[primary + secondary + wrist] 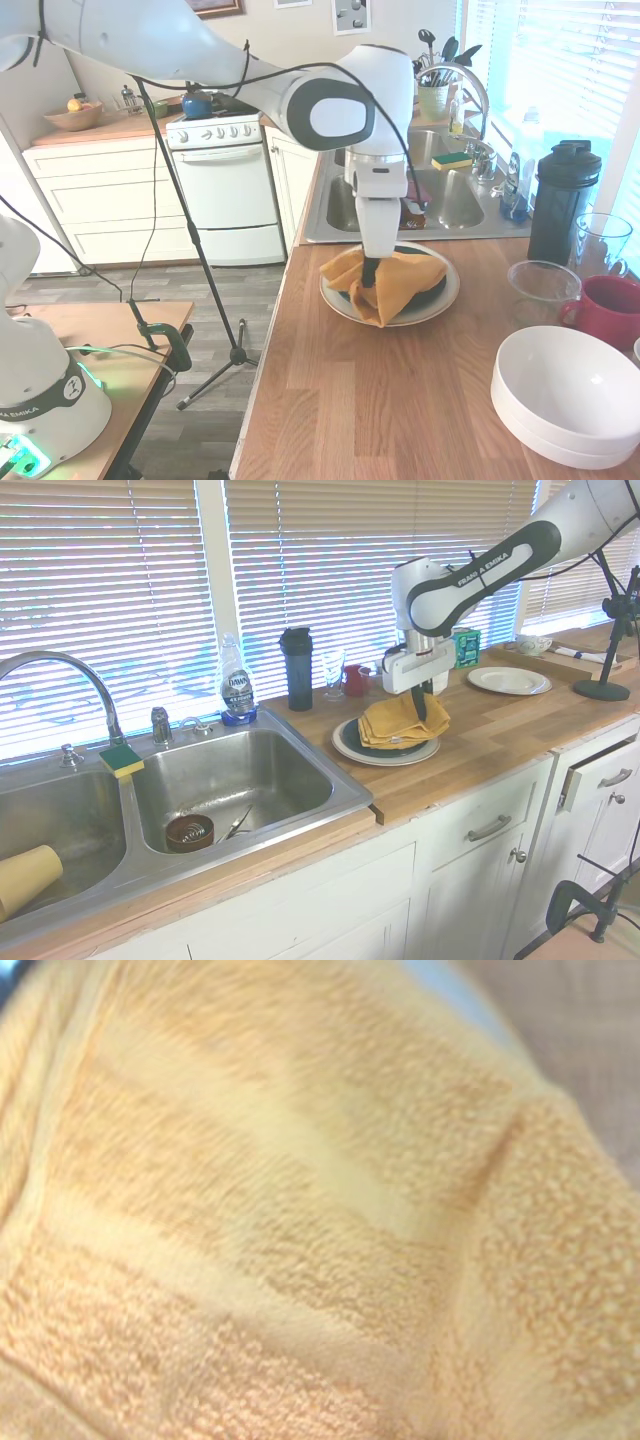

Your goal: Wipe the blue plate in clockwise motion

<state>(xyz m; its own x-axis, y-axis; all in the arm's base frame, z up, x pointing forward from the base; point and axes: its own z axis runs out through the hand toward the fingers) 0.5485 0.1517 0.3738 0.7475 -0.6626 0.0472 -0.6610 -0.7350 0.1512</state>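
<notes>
the gripper (370, 272) points straight down onto a yellow-orange cloth (395, 280) and its dark fingers are pressed into the folds; whether they pinch the cloth or just push on it, i cannot tell. the cloth is bunched and folded, and it covers most of the blue plate (437, 291), which shows only as a dark sliver at the cloth's edge. the blue plate sits on top of a larger cream plate (447, 299), whose pale rim rings it all round. one corner of the cloth hangs over the cream plate's rim on the side toward the counter's front edge.

the stacked plates rest on the wooden counter (380, 400), just beside the rim of the steel sink (240, 780) and near the counter's front edge. in the wrist view the cloth (300, 1220) fills almost the whole picture, its terry loops and woven bands close and blurred.

toward the window edge of the counter stand a dark shaker bottle (562, 200), a clear glass bowl (543, 290) and a red mug (610, 310). two stacked white bowls (570, 395) sit further along the counter, well apart from the plates. a yellow and green sponge (121, 759) lies on the sink's divider, and a dish soap bottle (237, 685) stands at the sink's back rim.
</notes>
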